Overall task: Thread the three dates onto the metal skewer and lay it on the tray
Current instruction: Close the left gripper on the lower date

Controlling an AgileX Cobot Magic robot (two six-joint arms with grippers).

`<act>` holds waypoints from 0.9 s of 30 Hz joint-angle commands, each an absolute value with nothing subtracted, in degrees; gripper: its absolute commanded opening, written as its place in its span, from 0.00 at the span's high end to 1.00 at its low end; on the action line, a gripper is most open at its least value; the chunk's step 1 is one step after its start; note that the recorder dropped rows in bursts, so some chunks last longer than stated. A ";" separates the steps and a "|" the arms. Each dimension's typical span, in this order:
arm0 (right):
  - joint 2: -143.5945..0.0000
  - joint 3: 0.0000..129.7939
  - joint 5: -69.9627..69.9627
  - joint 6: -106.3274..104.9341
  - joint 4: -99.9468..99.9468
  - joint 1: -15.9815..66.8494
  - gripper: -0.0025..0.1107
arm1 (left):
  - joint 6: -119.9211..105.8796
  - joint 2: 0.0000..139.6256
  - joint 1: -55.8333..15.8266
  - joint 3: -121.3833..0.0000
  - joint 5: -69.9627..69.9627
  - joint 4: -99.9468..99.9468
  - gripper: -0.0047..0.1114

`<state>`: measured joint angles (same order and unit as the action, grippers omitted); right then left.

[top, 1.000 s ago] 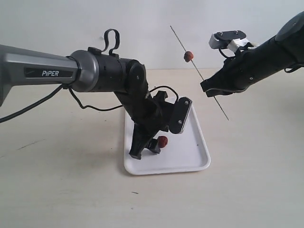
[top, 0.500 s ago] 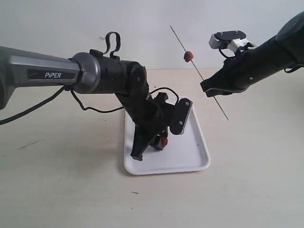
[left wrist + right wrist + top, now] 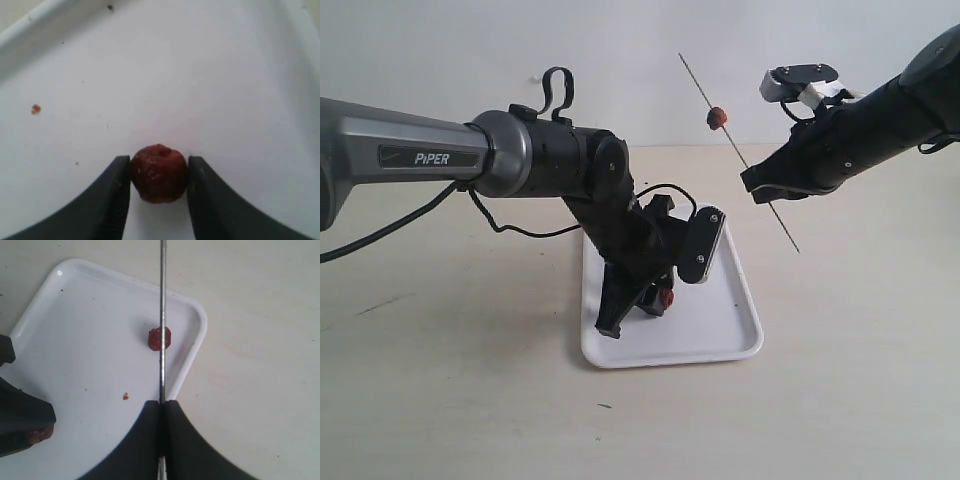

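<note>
One pale beige tabletop fills the scene, and a flat white rectangular tray with rounded corners lies at its middle; we place everything else by that tray. The grey-and-black left arm reaches down over the tray. Its black left gripper sits low at the tray's floor, jaws pressed against both sides of a small wrinkled reddish-brown date. We cannot tell whether this date touches the white surface or hangs just above it.

The black right arm hangs above the table beyond the tray's right rim. Its right gripper has its jaws clamped tight on the thin straight grey metal skewer, which slants through the air near the tray's far right corner, well clear of the tray. We see a second reddish-brown date threaded on the skewer's upper part, above the gripper. A tiny reddish crumb lies on the tray's floor.
</note>
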<state>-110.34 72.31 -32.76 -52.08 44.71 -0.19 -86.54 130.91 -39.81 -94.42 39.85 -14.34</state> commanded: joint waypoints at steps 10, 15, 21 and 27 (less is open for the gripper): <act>-109.85 72.35 -32.79 -52.38 45.45 -0.45 0.98 | -86.30 131.51 -40.08 -94.15 40.56 -14.28 0.64; -109.85 72.35 -32.79 -52.38 45.45 -0.45 0.98 | -86.15 131.51 -40.08 -94.15 40.68 -14.28 0.67; -109.85 72.35 -32.79 -52.27 45.46 -0.45 0.98 | -86.15 131.51 -40.08 -94.15 40.80 -14.28 0.68; -109.85 72.35 -32.79 -52.27 45.46 -0.45 0.98 | -82.69 130.51 -40.08 -94.15 40.70 -14.28 0.68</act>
<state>-110.34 72.31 -32.78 -52.08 45.16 -0.19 -85.41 130.91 -39.81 -94.42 39.85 -14.34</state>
